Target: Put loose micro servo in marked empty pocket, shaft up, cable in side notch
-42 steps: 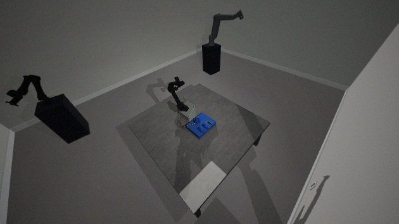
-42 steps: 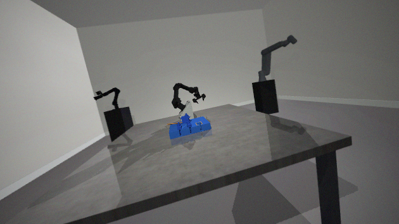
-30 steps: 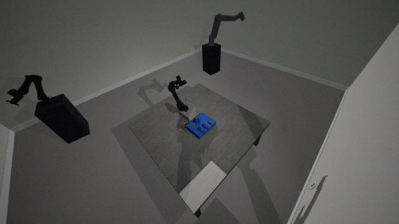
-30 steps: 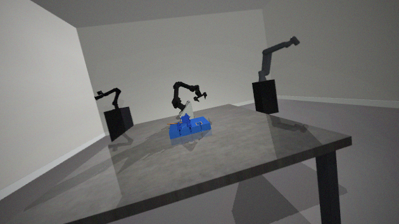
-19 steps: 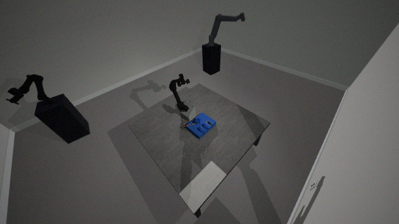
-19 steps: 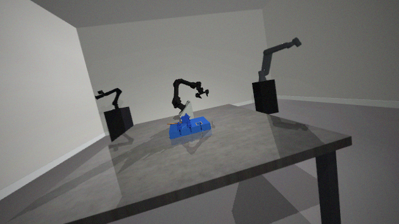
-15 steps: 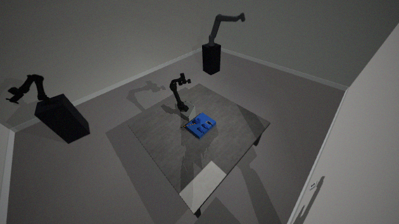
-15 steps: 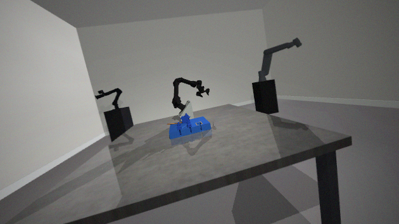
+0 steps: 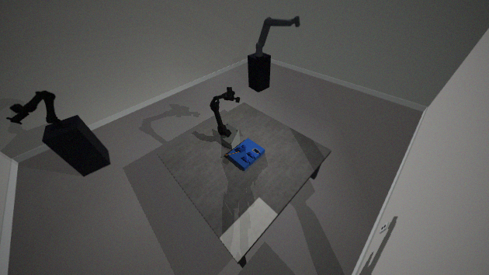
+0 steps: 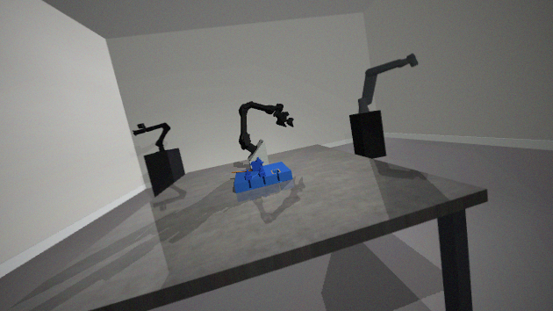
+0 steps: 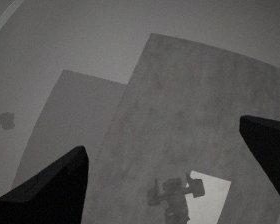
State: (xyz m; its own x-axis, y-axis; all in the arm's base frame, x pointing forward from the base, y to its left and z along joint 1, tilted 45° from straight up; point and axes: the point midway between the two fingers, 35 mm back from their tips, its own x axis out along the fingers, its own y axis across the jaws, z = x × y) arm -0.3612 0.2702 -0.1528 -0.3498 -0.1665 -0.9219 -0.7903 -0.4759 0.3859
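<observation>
— Blue is the deck (image 10: 263, 180), lying flat on the grey bench (image 10: 342, 211) just in front of the arm's base. Where is the end effector?

— The end effector (image 10: 287, 120) hangs high above the bench, past the deck's far side and well apart from it. Its fingers are spread wide, with nothing between them; the wrist view shows only bench surface, floor and the arm's own shadow in the gap.

— And the micro servo?

— Small dark and blue shapes stand on the deck, and a thin orange line (image 9: 231, 154) runs off its edge toward the arm. Which of those shapes is the loose servo is too small to tell. A pale-edged pocket (image 9: 256, 150) shows near the deck's one end.
</observation>
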